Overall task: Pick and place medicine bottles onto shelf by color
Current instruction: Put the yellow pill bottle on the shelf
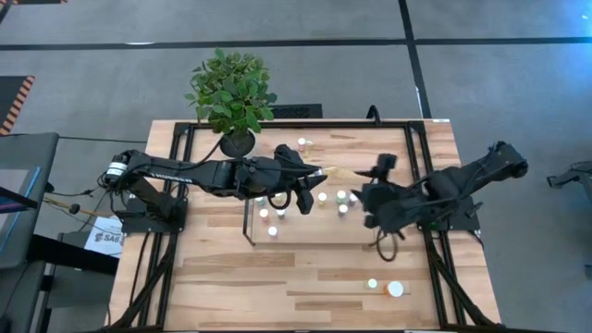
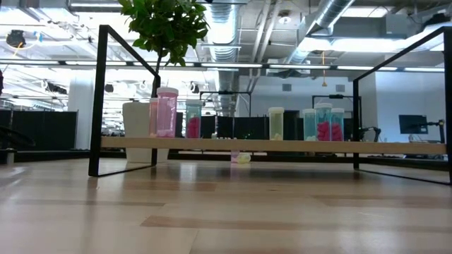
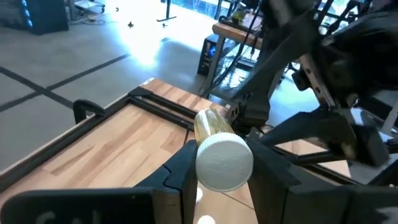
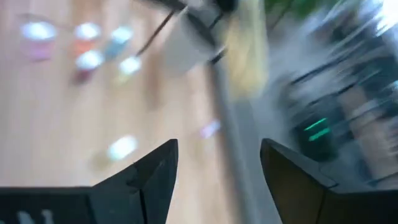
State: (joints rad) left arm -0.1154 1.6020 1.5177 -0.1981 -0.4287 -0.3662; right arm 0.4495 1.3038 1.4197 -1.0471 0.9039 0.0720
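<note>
1. The left gripper gripped a yellow, white-capped medicine bottle above the light-wood shelf.
2. The right gripper hung beside it over the shelf's right part, fingers spread and empty.
3. Other small white-capped bottles stood upright on the shelf.

Bright overhead light; right wrist view motion-blurred.

Beside the left arm's base, a white paper sheet shows dark letters, roughly "SAG"; nothing else can be read.
</note>
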